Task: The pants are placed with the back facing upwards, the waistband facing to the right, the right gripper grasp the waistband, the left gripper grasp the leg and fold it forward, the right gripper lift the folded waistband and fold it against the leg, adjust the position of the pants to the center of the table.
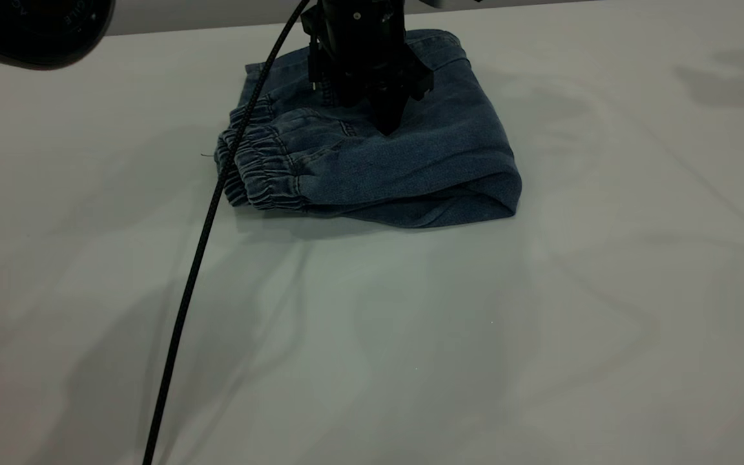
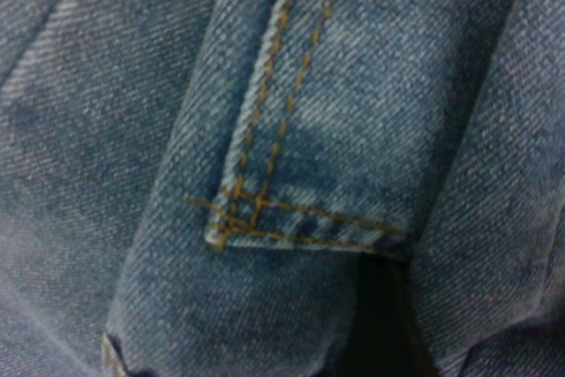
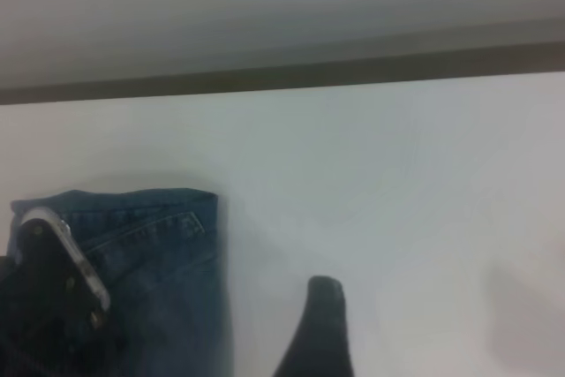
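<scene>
The pants (image 1: 411, 168) lie folded into a compact blue denim bundle at the far middle of the table (image 1: 372, 336). The gathered waistband (image 1: 262, 171) forms the bundle's left end, and a rounded fold is at its right end. The printed leg is hidden inside the fold. My left gripper (image 1: 388, 126) points straight down, shut, with its tip pressed on top of the bundle. Its wrist view is filled with denim and a stitched pocket corner (image 2: 265, 218). My right gripper (image 3: 397, 346) hovers open over bare table beside the pants (image 3: 168, 253); only one of its fingers (image 3: 322, 324) shows.
A black braided cable (image 1: 197, 258) hangs from the left arm across the waistband and down to the table's near edge. A dark rounded rig part (image 1: 30, 29) fills the top left corner. The table's far edge (image 3: 353, 72) runs behind the pants.
</scene>
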